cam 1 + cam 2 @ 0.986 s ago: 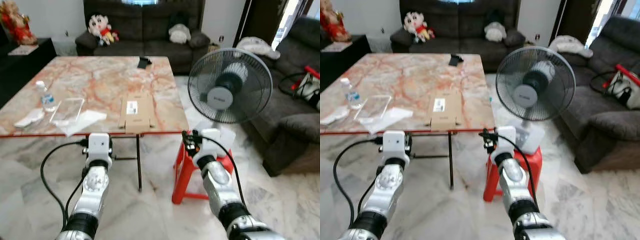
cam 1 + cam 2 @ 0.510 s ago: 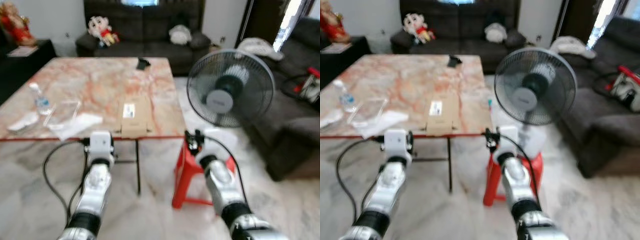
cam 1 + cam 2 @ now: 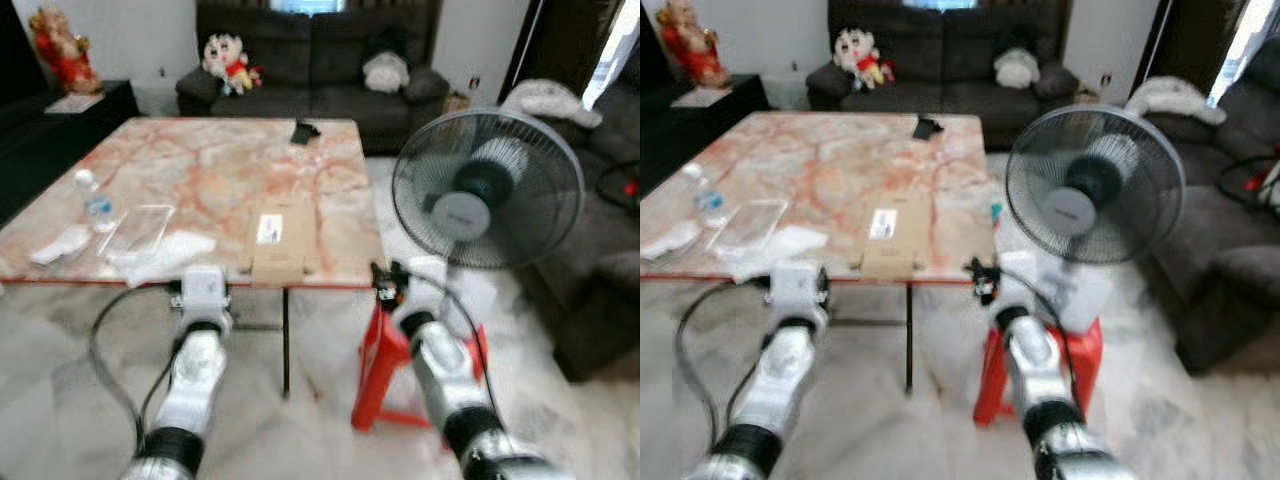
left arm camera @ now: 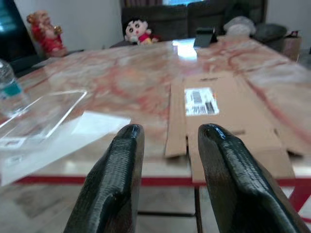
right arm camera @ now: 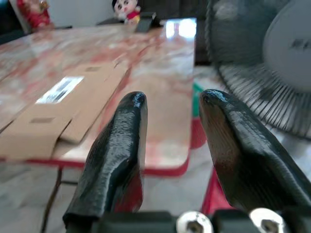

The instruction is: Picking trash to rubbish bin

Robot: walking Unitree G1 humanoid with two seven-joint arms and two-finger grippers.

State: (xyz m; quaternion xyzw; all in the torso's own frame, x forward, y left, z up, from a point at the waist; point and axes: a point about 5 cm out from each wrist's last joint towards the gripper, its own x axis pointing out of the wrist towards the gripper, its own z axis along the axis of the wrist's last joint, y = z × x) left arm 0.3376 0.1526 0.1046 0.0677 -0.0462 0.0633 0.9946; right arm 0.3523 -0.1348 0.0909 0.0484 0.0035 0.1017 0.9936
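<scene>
A marble table (image 3: pixel 210 170) is set on pale marble floor (image 3: pixel 60 350); dark sofas (image 3: pixel 320 60) are ranged behind.

Soft focus all round, and plenty cut off at the edges

Both head views are blurred: the label on the flat cardboard box (image 3: pixel 283 233) can't be read, and the small dark object (image 3: pixel 305 131) at the desk's far edge can't be identified. The fan (image 3: pixel 487 190) hides the red stool's (image 3: pixel 378 362) top. The sofa (image 3: pixel 1240 260) on the right runs off frame, and the white scraps (image 3: pixel 62 244) are too fuzzy to name.
</scene>
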